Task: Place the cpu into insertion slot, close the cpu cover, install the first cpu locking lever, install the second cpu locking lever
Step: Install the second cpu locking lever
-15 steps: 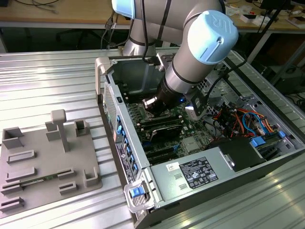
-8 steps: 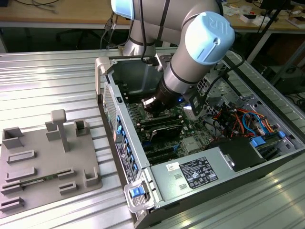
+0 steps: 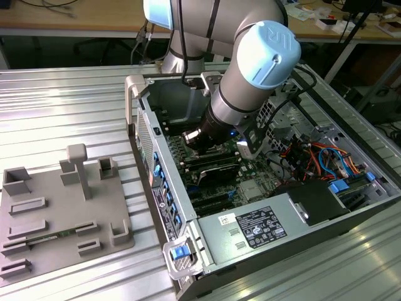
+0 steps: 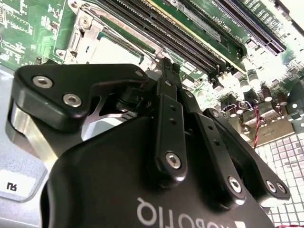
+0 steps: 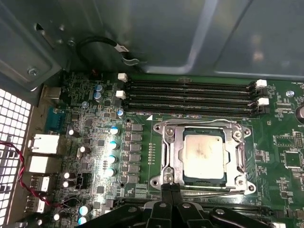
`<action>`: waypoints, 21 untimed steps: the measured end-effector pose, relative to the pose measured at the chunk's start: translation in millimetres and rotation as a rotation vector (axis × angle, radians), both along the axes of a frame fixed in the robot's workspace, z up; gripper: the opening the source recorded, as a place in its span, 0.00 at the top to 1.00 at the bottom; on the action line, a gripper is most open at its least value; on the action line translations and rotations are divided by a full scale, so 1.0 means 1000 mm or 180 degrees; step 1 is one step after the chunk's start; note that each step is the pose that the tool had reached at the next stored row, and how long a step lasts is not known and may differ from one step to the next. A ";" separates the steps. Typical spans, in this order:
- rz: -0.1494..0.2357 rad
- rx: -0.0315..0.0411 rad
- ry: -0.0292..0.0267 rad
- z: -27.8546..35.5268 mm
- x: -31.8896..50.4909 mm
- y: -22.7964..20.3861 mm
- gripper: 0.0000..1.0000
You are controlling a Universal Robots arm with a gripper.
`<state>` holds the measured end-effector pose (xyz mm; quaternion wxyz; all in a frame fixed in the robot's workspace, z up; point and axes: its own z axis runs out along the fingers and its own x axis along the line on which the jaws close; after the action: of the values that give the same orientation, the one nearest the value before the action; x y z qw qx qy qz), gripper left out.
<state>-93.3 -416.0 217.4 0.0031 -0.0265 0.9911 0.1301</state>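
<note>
In the first wrist view the cpu (image 5: 203,153), a flat square with a silver-grey top, lies in the insertion slot (image 5: 160,182) on the green board. The cpu cover (image 5: 238,156), a thin silver frame, lies flat around it, and the chip shows through its cut-out. My gripper (image 5: 171,188) is shut, and its black fingertips rest at the socket's edge beside the cover. In the second wrist view the fingers (image 4: 168,71) meet just beside the cpu (image 4: 118,45). In the exterior view the gripper (image 3: 195,139) is down inside the open computer case.
Long black memory slots (image 5: 190,95) run along the far side of the socket. The case's metal wall (image 5: 190,33) rises behind them. The grey power supply box (image 3: 250,232) and coloured cables (image 3: 313,157) sit in the case. A grey fixture plate (image 3: 62,213) lies on the table at the exterior view's left.
</note>
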 end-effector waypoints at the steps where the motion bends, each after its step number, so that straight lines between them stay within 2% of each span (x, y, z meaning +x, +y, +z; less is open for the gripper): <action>1: 0.0000 0.0000 0.0000 -0.0005 -0.0004 0.0003 0.89; 11: 0.0007 0.0000 0.0005 -0.0071 -0.0041 0.0016 0.89; 12: 0.0019 0.0001 0.0007 -0.0129 -0.0043 0.0023 0.89; 13: 0.0026 0.0013 0.0007 -0.0153 -0.0043 0.0042 0.89; 14: 0.0031 0.0015 0.0007 -0.0172 -0.0043 0.0079 0.89; 15: 0.0036 0.0010 0.0011 -0.0207 -0.0043 0.0094 0.89; 19: 0.0037 -0.0010 0.0010 -0.0198 -0.0044 0.0102 0.89; 21: 0.0037 -0.0054 0.0010 -0.0192 -0.0042 0.0106 0.89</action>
<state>-97.5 -405.4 198.2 0.0005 -0.0321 0.9920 0.1219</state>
